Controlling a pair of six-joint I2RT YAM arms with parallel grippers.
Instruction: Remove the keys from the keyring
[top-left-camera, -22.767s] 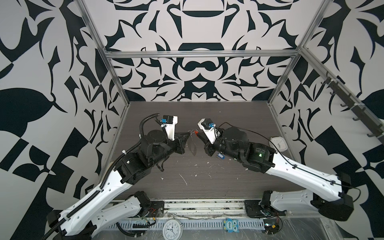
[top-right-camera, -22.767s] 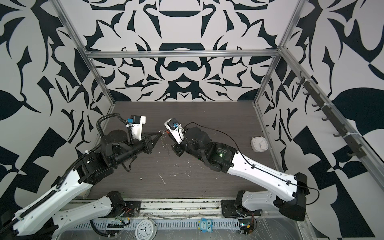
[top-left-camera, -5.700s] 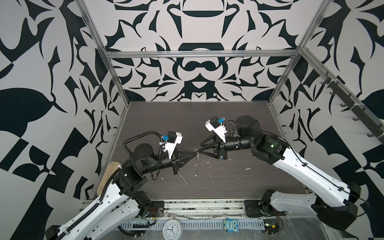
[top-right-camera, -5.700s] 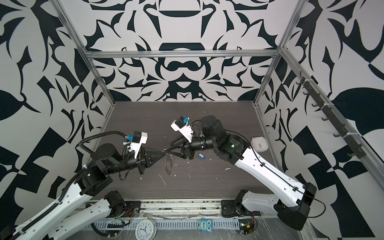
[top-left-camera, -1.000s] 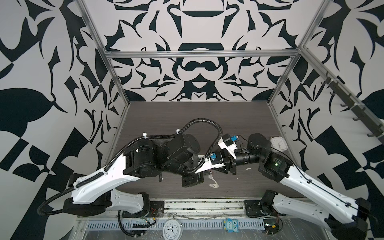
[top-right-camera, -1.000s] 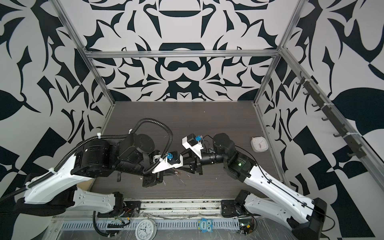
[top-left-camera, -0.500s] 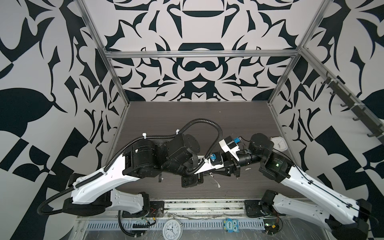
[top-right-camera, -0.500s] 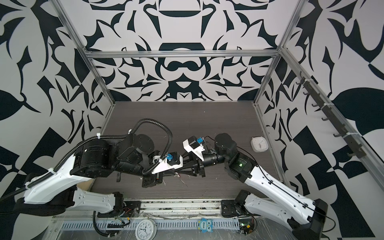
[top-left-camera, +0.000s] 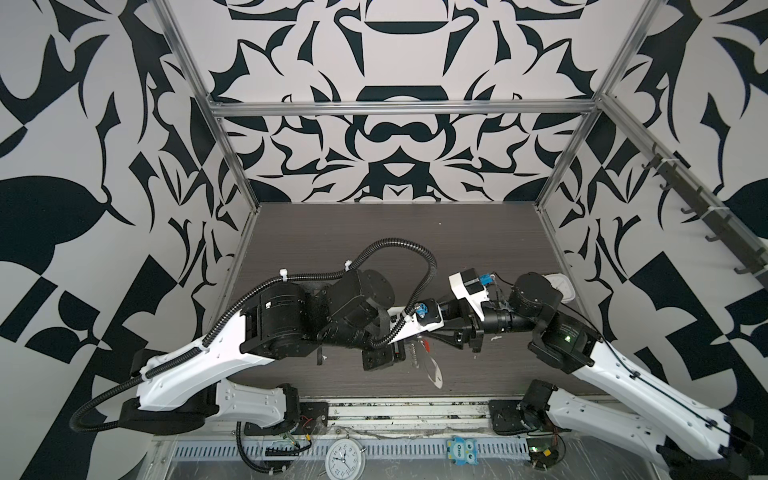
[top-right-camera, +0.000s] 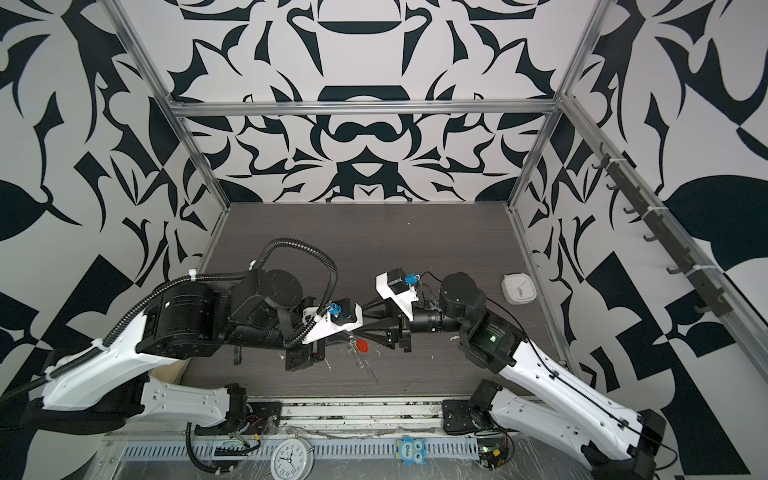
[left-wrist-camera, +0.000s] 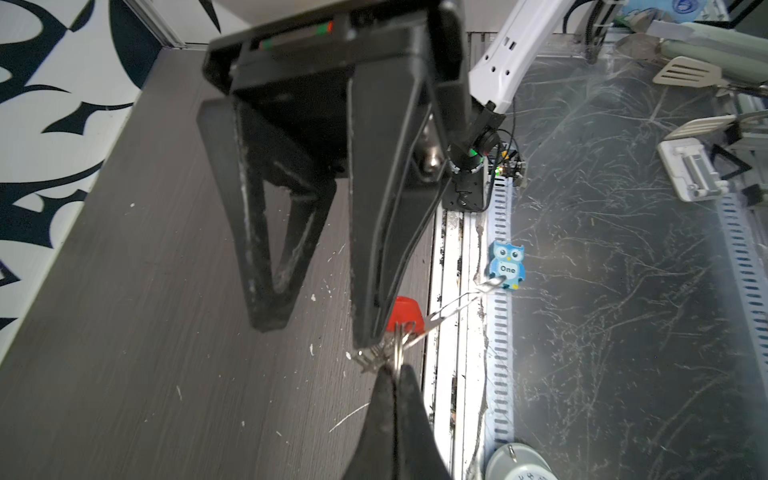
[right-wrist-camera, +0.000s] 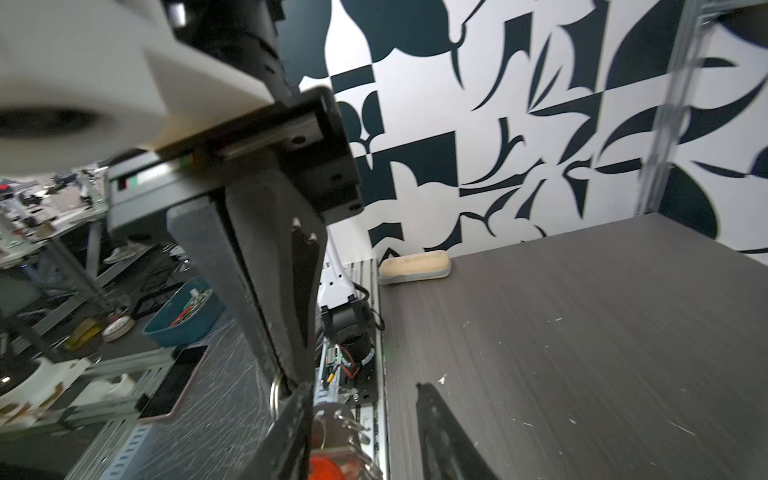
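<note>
Surface: dark grey wood-grain table (top-left-camera: 374, 232), flecked with white scuffs toward the front. I see black-and-white patterned panels on three sides, set in a bare aluminium frame (top-left-camera: 399, 109). A rail of dark hooks (top-right-camera: 648, 216) runs along the right-hand wall. A small square white clock (top-right-camera: 518, 289) lies near the table's right edge. Along the front rail sit a round clock (top-right-camera: 291, 462) and a blue owl tag (top-right-camera: 409, 451). In the right wrist view a pale oblong block (right-wrist-camera: 415, 266) rests at a table corner against the wall.

Keyring (left-wrist-camera: 384, 353): a small bunch of thin silvery rings, held in the air between the two arms. It is over the table's front edge, about midway across.

Red key (left-wrist-camera: 405, 318): its plastic tag hangs close against the rings. A slim silvery blade (left-wrist-camera: 453, 305) sticks out past it, tilted. From the top views I make out little more than a red spot and a glint of metal there.

Left gripper (left-wrist-camera: 392, 370): fingers pressed together, pinching the keyring at their very tips.

Right gripper (left-wrist-camera: 318, 336): facing the left one, fingers spread well apart, nothing between them. One fingertip (left-wrist-camera: 365, 338) is right at the ring bunch, beside the red tag. I cannot tell whether it actually touches the metal.
</note>
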